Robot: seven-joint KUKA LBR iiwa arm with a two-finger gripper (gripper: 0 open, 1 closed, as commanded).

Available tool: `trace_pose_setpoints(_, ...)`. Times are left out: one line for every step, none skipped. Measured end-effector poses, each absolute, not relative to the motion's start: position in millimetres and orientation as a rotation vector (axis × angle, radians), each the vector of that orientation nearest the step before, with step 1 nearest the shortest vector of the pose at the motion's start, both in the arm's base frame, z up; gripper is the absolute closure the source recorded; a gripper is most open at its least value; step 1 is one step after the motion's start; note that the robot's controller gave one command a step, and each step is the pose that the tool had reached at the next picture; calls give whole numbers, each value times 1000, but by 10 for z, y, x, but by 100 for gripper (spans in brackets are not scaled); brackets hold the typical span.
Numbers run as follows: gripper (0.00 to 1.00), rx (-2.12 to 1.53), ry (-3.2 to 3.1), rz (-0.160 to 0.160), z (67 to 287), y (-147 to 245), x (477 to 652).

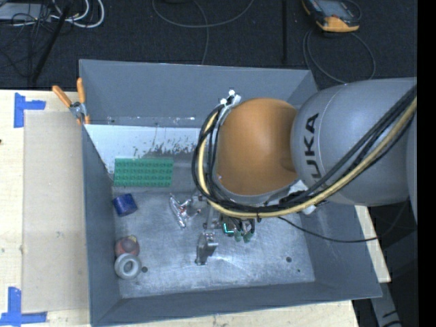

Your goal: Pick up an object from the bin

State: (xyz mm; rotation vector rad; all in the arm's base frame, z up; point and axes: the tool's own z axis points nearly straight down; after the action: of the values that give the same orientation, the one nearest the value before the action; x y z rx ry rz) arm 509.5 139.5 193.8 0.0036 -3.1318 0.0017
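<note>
One shiny crumpled piece (180, 210) sits centrally, just up-left of the gripper (204, 248), low over bare bin floor (272, 264), can't tell how wide it's open or if it holds anything; green studded plate (143, 172) further left.

Place: a robotics lab or test cell.
Robot: a large grey industrial arm (354, 148) reaching in from the right, part of the maker's lettering on its casing, a rounded orange cover (255, 145) at its wrist, black and yellow cables (202, 176) looped round it.
Work area: a grey metal bin (191, 87) with sloping walls and a scuffed bottom.
Surroundings: a dark floor (231, 33) on the far side, strewn with loose thin cables (85, 5) and an orange-and-black device (332, 11).
</note>
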Motion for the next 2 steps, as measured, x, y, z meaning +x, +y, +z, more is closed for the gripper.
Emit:
trace_pose_setpoints(0, -83, -3141, 1, 1499, 1250, 5632)
trace_pose_setpoints(0, -203, -3131, 2, 753, 1131, 5817)
